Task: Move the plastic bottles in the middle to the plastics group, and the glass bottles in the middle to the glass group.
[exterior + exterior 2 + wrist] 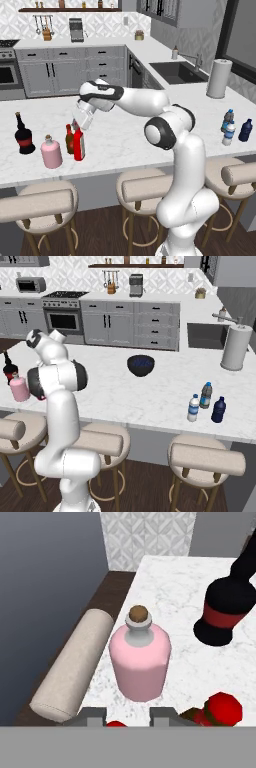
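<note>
Fingers [92, 715] open at red bottle [79, 145]

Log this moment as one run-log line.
gripper: open at red bottle | red bottle: on counter beside brown bottle | pink bottle: near black bottle | white bottle: with plastics

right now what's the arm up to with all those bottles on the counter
The arm is sorting bottles. Its gripper is open at the top of the slim red bottle, which stands on the counter beside the small brown bottle. The pink bottle and the black long-necked bottle stand close by on the same end. At the far end, the small clear water bottle stands with the blue-capped bottle and the dark blue bottle.
</note>
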You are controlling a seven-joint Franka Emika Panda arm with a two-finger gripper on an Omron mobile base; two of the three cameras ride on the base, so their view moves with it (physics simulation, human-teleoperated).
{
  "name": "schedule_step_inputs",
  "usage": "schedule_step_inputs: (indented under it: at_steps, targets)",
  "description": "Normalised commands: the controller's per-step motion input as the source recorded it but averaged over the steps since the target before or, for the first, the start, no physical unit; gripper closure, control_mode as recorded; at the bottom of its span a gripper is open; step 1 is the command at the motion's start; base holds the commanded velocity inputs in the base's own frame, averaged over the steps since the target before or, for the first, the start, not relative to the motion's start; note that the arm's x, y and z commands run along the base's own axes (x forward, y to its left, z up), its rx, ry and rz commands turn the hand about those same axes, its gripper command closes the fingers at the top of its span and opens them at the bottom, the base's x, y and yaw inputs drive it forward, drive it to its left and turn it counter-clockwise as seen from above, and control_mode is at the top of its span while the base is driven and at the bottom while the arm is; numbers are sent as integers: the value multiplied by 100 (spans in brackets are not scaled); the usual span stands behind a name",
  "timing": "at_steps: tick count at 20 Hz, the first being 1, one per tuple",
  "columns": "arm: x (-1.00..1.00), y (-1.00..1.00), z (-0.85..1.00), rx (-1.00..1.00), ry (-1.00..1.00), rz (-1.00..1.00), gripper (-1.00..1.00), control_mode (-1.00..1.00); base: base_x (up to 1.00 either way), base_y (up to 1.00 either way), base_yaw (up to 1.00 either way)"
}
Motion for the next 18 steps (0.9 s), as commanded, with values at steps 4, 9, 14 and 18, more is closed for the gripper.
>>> schedule_step_inputs:
  at_steps: [4,9,14,18]
  targets:
    - [20,7,-20,-1,0,1,100,-100,0,0,0]
    - [0,12,-24,0,-1,0,100,-100,0,0,0]
    - [0,16,-33,-1,-1,0,100,-100,0,0,0]
    - [0,0,-9,0,-1,0,100,-100,0,0,0]
